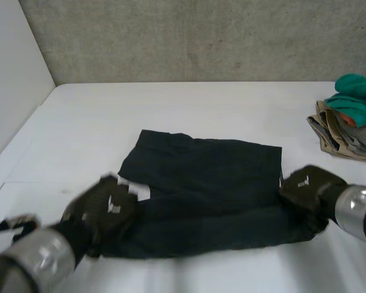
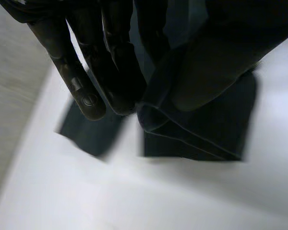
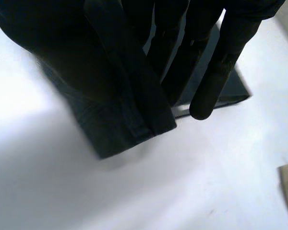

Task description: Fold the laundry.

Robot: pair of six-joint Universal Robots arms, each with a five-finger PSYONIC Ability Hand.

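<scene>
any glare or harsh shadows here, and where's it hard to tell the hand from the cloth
Head view: the white table is evenly lit, no glare; the black garment throws only a faint shadow along its near edge. Left wrist view: the left hand and the pinched cloth merge, dark on dark. Right wrist view: likewise for the right hand.

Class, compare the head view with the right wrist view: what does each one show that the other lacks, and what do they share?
Head view: the left hand at the near left corner of the dark garment, the grey wall, and the teal piece topping the clothes pile. Right wrist view: close up, a fold of the garment gripped between thumb and fingers. Shared: the right hand at the garment's near right corner, the white table, and the pile's beige edge.
</scene>
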